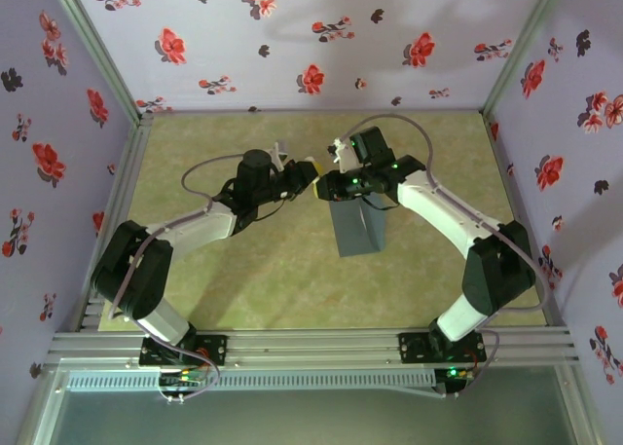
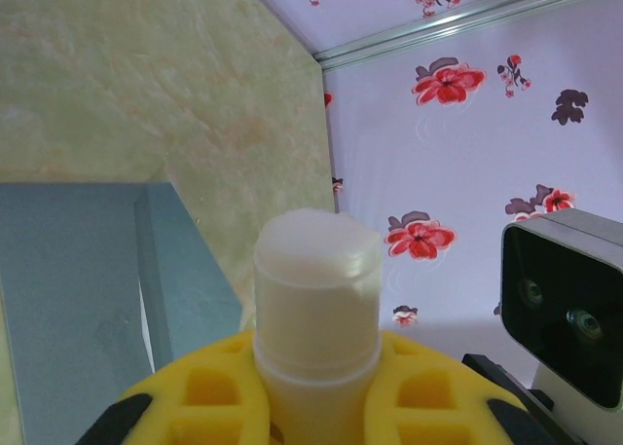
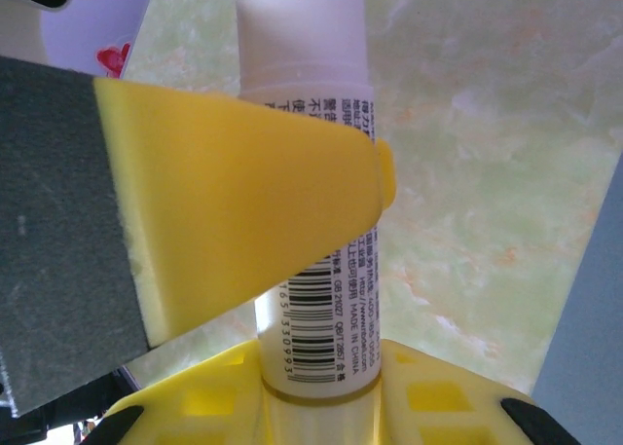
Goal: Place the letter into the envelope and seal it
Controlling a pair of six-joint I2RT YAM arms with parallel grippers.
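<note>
Over the worktop (image 1: 243, 270) middle, by the far end of the flat envelope (image 1: 358, 229), gripping one glue stick (image 3: 336, 309) with left end effector (image 2: 316, 377) and right end effector (image 3: 321, 401), each closed on it; could slip and fall if pulled apart crookedly.

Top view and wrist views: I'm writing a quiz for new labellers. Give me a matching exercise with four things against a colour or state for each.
Things:
1. glue stick
2. envelope
3. table
4. walls

Descriptions:
A. marbled green-beige
B. lilac with red flowers
C. slate grey, lying flat
D. white, with a barcode on its label

Pairs: 1-D, 2-C, 3-A, 4-B
</note>
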